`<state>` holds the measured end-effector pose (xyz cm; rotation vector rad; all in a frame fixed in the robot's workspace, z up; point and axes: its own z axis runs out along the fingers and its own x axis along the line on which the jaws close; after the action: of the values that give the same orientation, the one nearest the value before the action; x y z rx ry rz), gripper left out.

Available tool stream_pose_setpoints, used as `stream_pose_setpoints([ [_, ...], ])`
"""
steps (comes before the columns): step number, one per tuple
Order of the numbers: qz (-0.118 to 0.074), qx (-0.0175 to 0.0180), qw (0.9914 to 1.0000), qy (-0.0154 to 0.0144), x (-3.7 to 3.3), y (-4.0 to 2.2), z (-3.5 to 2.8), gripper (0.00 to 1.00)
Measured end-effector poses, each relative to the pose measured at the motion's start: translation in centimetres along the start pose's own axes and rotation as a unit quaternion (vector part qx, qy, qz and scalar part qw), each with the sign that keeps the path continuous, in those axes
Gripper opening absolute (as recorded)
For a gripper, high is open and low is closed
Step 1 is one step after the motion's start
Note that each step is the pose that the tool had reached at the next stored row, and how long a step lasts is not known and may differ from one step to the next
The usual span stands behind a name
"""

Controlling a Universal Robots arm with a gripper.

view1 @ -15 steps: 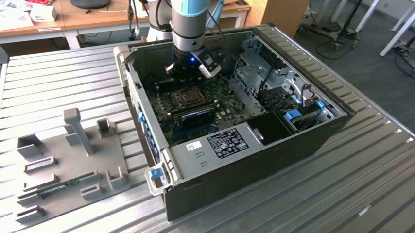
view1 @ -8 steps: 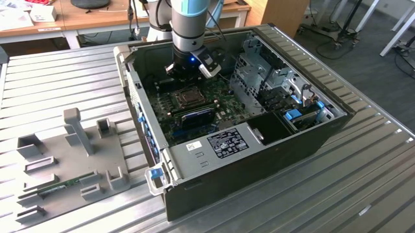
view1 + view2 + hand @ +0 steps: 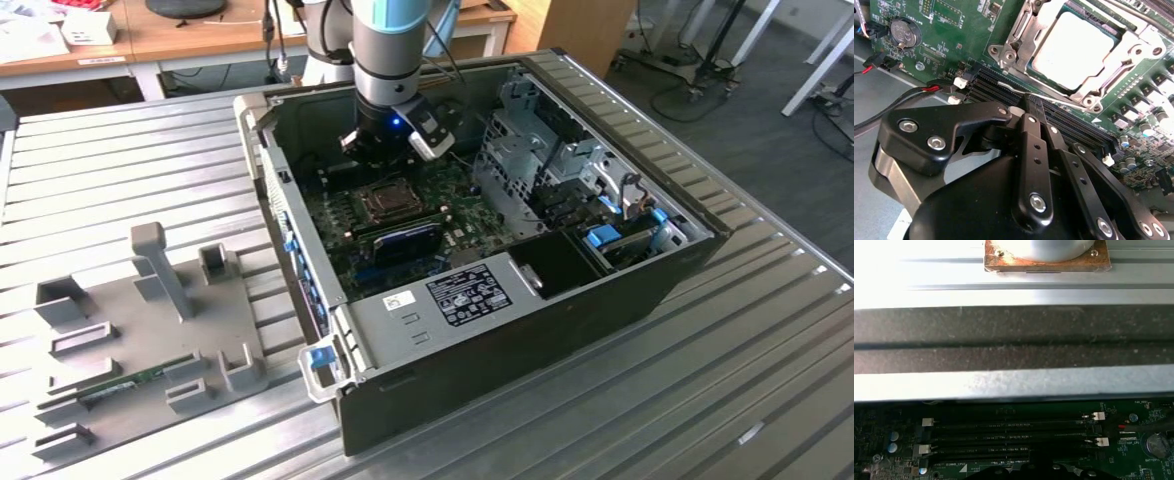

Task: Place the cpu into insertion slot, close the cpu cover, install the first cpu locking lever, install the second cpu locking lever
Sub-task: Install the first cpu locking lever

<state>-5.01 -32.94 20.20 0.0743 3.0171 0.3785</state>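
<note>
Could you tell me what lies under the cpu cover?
The cpu shows its silver top through the window of the cpu cover; its edges and whatever lies beneath are covered.

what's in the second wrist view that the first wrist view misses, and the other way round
Second wrist view: the cpu with the cover framing it, and the gripper, fingertips together, above the memory slots. First wrist view: the grey case wall and a brown-edged plate beyond it. Both: the memory slots, the coin battery and the green board.
</note>
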Motion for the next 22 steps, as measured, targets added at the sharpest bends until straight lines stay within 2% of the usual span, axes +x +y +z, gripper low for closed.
stream_pose_setpoints([
  [2, 0.003, 0.0003, 0.99999, -0.0008, 0.01, 0.00, 0.00, 0.10],
  [4, 0.016, 0.0016, 0.99987, -0.0040, 0.00, 0.00, 0.00, 0.10],
  [5, 0.018, 0.0018, 0.99982, -0.0046, 0.00, 0.00, 0.00, 0.10],
  [15, 0.018, 0.0018, 0.99982, -0.0050, 0.02, 0.11, 0.03, 0.10],
  [18, 0.018, 0.0015, 0.99981, -0.0085, 0.17, 0.11, 0.04, 0.10],
  [22, 0.015, 0.0009, 0.99975, -0.0162, 0.40, 0.05, 0.09, 0.10],
])
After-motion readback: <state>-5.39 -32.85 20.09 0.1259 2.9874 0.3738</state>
